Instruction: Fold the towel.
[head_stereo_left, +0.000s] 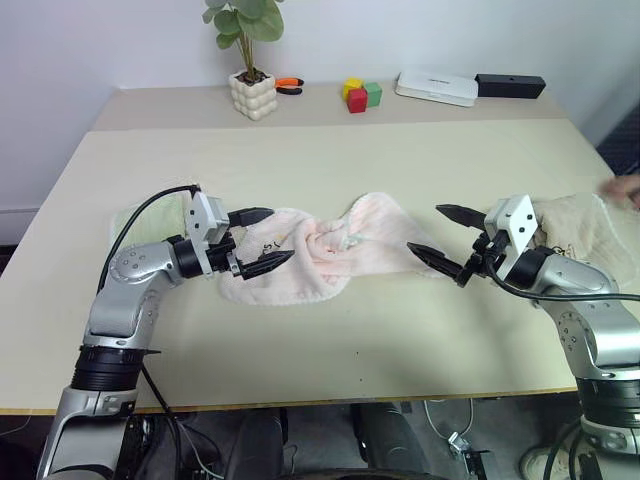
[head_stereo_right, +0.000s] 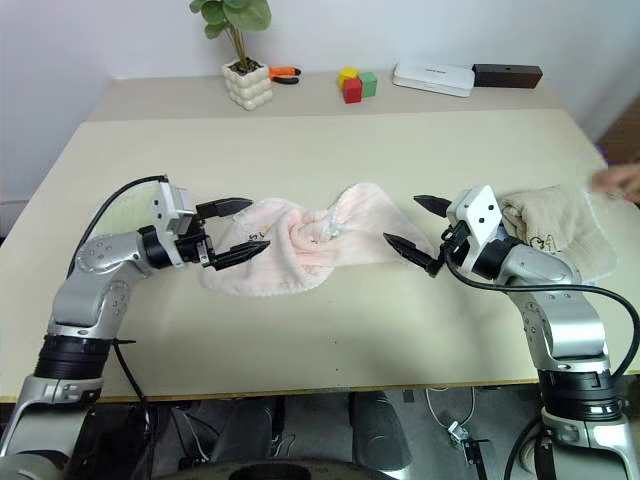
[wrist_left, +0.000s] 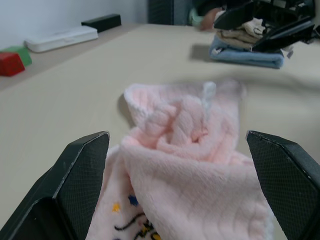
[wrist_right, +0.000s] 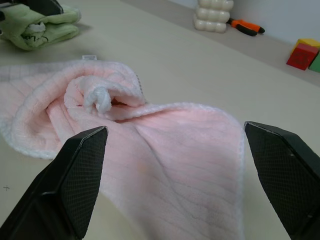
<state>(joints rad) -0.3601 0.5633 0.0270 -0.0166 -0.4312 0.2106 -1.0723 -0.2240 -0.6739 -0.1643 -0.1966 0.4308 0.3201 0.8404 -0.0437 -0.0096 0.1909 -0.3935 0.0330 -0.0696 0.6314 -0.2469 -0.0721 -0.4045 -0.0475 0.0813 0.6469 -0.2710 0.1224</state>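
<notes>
The towel (head_stereo_left: 320, 250), pale pink with whitish edges, lies crumpled and twisted in the middle of the table (head_stereo_left: 330, 160). A small dark print shows near its left end. My left gripper (head_stereo_left: 278, 236) stands open at that left end, pointing right, with its fingers (wrist_left: 80, 185) wide apart on either side of the cloth. My right gripper (head_stereo_left: 425, 229) is open at the towel's right end, pointing left. From the right wrist the towel (wrist_right: 165, 150) spreads between the two fingers (wrist_right: 80, 175), which are not closed on it.
A folded light green towel (head_stereo_left: 150, 222) lies behind my left arm. A beige towel (head_stereo_left: 580, 225) sits behind my right arm, and a person's hand (head_stereo_left: 625, 187) shows at the right edge. Along the back stand a potted plant (head_stereo_left: 253, 95), coloured blocks (head_stereo_left: 360, 95), a white box (head_stereo_left: 435, 87) and a black box (head_stereo_left: 510, 85).
</notes>
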